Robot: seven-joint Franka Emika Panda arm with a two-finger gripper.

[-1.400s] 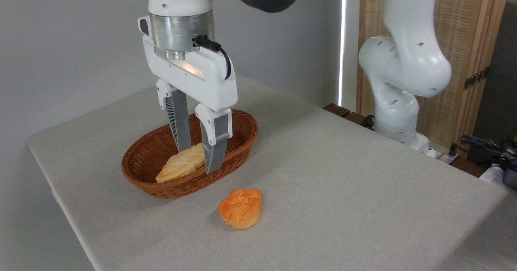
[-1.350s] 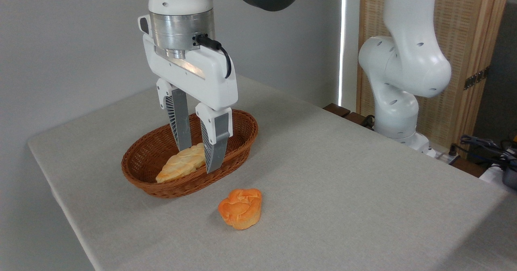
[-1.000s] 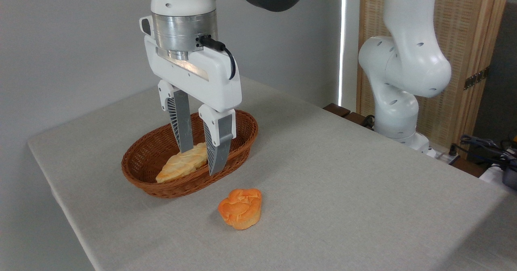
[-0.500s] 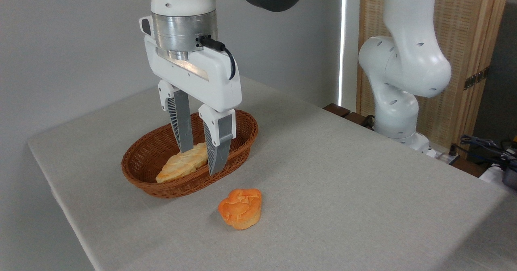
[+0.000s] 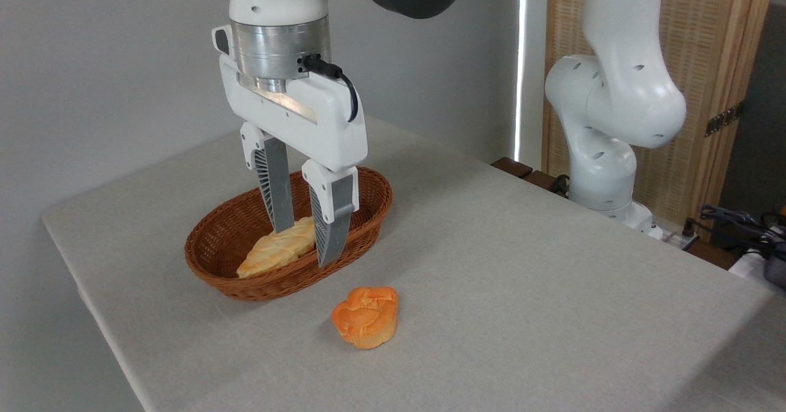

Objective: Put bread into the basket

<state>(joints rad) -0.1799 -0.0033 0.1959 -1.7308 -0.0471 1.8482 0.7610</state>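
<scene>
1. The bread (image 5: 366,315) sits alone on the worktop (image 5: 522,277), with bare cloth on its right and front sides.
2. The basket (image 5: 209,264) stands near the bread's back left side, but they do not touch.
3. A yellow pastry (image 5: 276,253) fills the front half of the basket; the back half is free.
4. The end effector (image 5: 306,246) hangs over the basket, its fingers apart on either side of the pastry's end.
5. A second white arm (image 5: 605,178) stands well away at the right.
</scene>
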